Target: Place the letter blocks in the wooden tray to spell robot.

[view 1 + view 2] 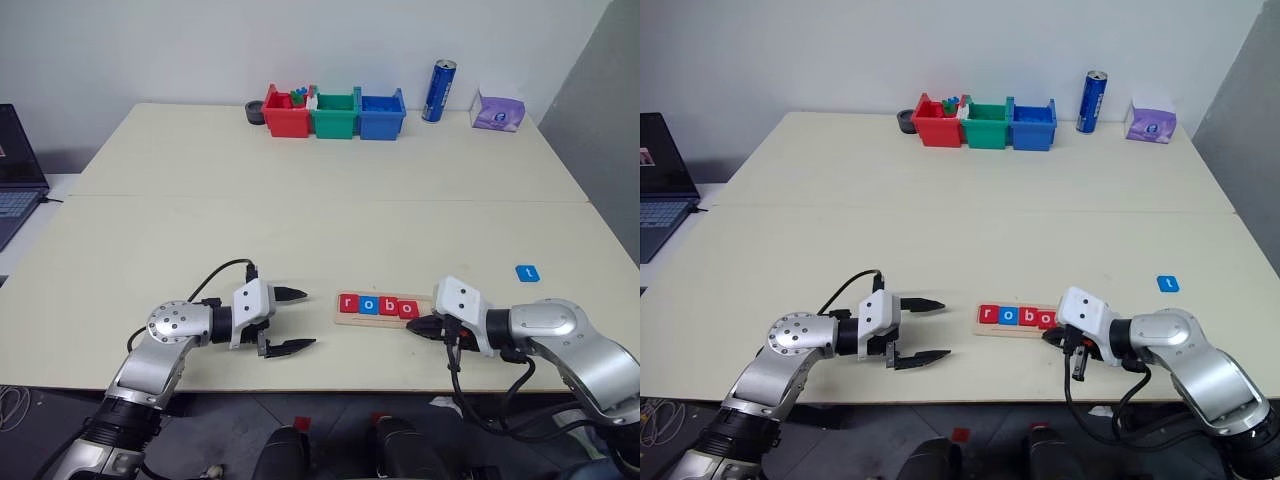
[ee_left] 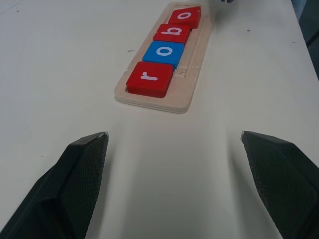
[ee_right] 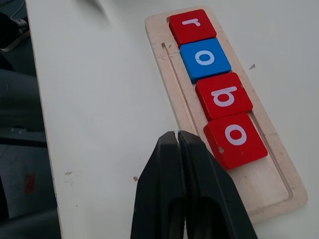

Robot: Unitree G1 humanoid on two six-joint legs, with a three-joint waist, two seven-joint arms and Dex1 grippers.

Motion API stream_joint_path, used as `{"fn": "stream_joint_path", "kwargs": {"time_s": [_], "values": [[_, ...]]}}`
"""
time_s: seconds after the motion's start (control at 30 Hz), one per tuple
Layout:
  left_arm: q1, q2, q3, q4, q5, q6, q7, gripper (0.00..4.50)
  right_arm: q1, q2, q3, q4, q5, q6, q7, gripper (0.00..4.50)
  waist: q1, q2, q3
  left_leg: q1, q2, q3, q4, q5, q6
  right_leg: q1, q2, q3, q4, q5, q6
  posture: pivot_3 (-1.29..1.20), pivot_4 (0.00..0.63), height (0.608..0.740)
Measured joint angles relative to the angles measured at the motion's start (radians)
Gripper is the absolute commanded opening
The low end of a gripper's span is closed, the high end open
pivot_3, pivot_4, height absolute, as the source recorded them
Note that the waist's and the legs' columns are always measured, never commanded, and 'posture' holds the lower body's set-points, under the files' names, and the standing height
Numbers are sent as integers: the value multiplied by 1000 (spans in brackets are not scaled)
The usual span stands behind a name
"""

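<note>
The wooden tray (image 1: 345, 319) lies near the table's front edge between my two grippers. In it sit a red r block (image 3: 192, 26), a blue o block (image 3: 205, 59), a red b block (image 3: 223, 95) and a red o block (image 3: 234, 139), the last one a little askew. A blue t block (image 1: 527, 273) lies flat on the table, to the right of the tray and farther back. My right gripper (image 3: 177, 135) is shut and holds nothing, its tips just beside the askew o at the tray's right end. My left gripper (image 1: 309, 318) stands open and empty, just left of the tray.
At the back of the table stand a red bin (image 1: 286, 113), a green bin (image 1: 334, 116) and a blue bin (image 1: 381, 115), then a blue can (image 1: 438, 90) and a purple pack (image 1: 498, 112). A laptop (image 1: 15, 170) sits off the left edge.
</note>
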Motion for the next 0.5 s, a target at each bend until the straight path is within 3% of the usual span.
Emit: {"fn": "stream_joint_path", "kwargs": {"time_s": [0.5], "values": [[14, -4, -1, 63, 2, -61, -15, 4500, -81, 68, 59, 122, -56, -4, -56, 38, 1, 0, 0, 0, 0, 0, 0, 0, 0, 0, 0, -1, 0, 0, 0, 0, 150, 740]]}}
